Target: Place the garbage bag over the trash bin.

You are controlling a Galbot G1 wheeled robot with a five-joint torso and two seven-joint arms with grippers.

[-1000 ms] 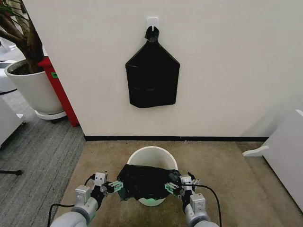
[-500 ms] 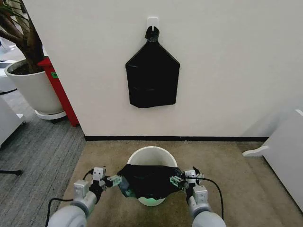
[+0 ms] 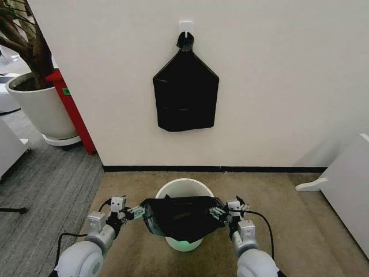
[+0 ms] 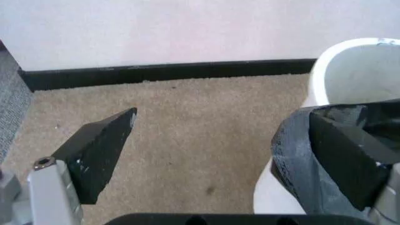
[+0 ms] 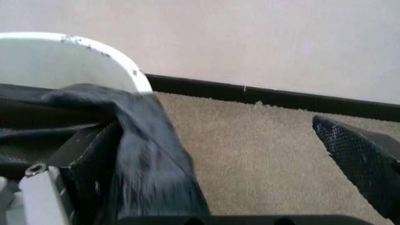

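The white trash bin (image 3: 183, 184) stands on the beige carpet close to the wall. The black garbage bag (image 3: 181, 218) is stretched across the bin's near side, its mouth held wide between my two grippers. My left gripper (image 3: 136, 212) is at the bag's left edge and is open. In the left wrist view (image 4: 223, 115) one finger (image 4: 347, 159) sits inside the bag (image 4: 291, 150), beside the bin (image 4: 350, 65). My right gripper (image 3: 221, 213) mirrors it at the right edge. In the right wrist view (image 5: 216, 124) it is open too, with the bag (image 5: 144, 154) draped over one finger next to the bin (image 5: 62, 61).
A flat black bundle of bags (image 3: 185, 92) hangs from a wall hook above the bin. A large white plant pot (image 3: 37, 109) and a red stand (image 3: 72, 109) are at the left. White furniture (image 3: 346, 190) edges the carpet on the right.
Both grippers have moved forward toward the wall and spread farther apart. The bag's mouth is stretched wider and sits higher over the bin's near rim.
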